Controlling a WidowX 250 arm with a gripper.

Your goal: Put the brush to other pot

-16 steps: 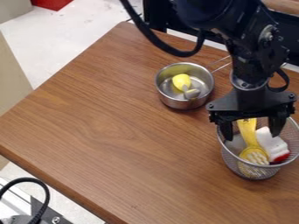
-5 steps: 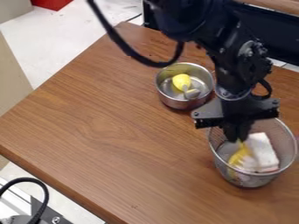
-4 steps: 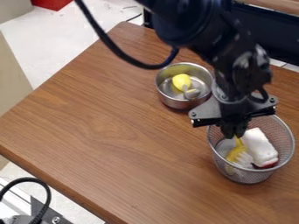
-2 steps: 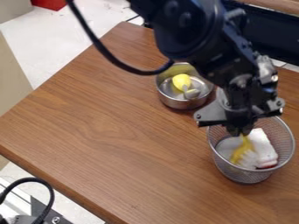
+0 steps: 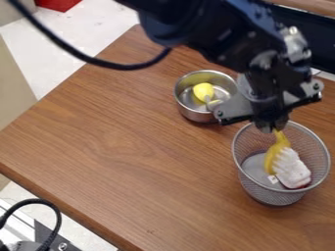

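Above round mesh basket (image 5: pixel 249 188), pincer (image 5: pixel 272 128) pinching yellow brush (image 5: pixel 281 143), white bristles down.

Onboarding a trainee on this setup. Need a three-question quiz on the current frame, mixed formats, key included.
1. True or false: the metal pot has a yellow object in it.
2. Pick one. The bristles of the brush show within the rim of:
A) the metal pot
B) the mesh basket
C) a cardboard box
3. Fill in the blank: the claw grips the brush by its ____.

Key: 1 true; 2 B; 3 handle.
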